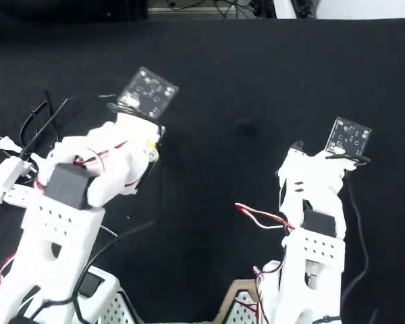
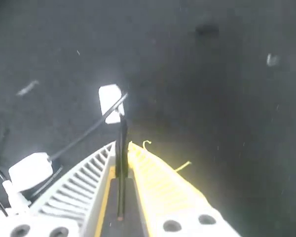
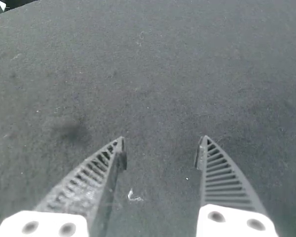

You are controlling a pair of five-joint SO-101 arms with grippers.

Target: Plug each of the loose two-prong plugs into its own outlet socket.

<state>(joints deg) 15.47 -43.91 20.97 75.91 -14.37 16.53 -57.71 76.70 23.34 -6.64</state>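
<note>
My left gripper [image 2: 121, 145], one white finger and one yellow finger, is shut on a thin black cable [image 2: 84, 133]. The cable runs up between the fingers to a small white plug [image 2: 109, 100] just past the fingertips. A second white plug [image 2: 29, 170] with metal prongs lies beside the white finger. From above, white plugs [image 1: 7, 172] and black cables [image 1: 40, 121] lie at the table's left edge, beside the left arm [image 1: 101, 169]. My right gripper [image 3: 160, 148] is open over bare black cloth, with nothing between its fingers.
Black cloth [image 1: 243, 81] covers the whole table. The right arm [image 1: 314, 202] stands at the right with red and white wires [image 1: 260, 216] hanging off its side. The arm bases [image 1: 115, 304] sit at the near edge.
</note>
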